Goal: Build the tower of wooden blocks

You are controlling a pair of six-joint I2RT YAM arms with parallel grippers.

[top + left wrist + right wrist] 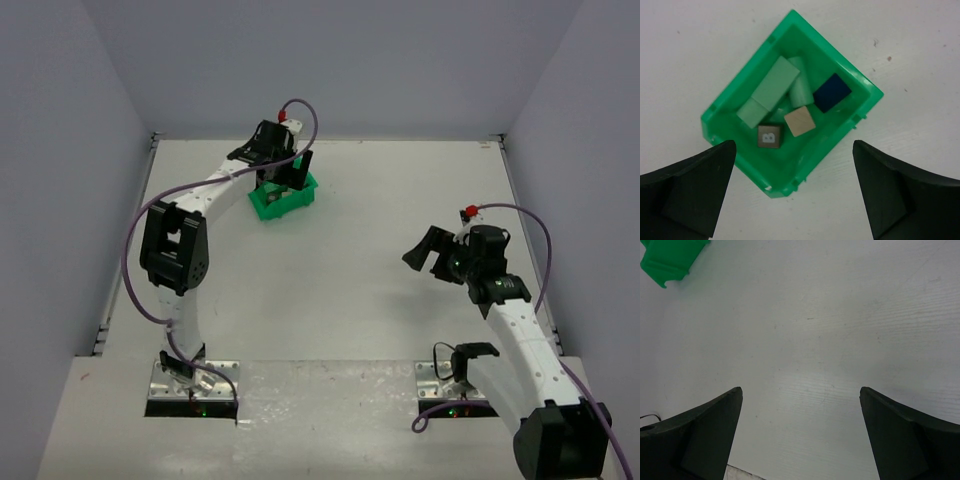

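Your left hand (794, 150) hangs over the green bin (732, 87) at the upper middle of the overhead frame; its fingers are spread wide with nothing between them, one dark fingertip in each lower corner of the left wrist view. The bin sits on the white desk (330, 290), turned corner-up like a diamond in that wrist view; the tower is not yet built, and the wood blocks (790, 105) lie loose in a heap inside the bin. You can pick out a long pale green block (774, 87) running from the bin's centre toward the lower left; a smaller pale green block (752, 112) touches its lower end; a rounded pale green piece (802, 87) lies just to its right. A dark blue block (832, 92) sits toward the bin's right corner; a plain wood cube (800, 121) lies below the rounded piece; a cube marked with a B (770, 136) rests lowest, nearest the fingertips. Your right hand (801, 390) is at the right middle of the overhead frame, well apart from the bin; its fingers are also spread and empty, over bare desk; only a corner of the bin shows at the upper left of its wrist view.
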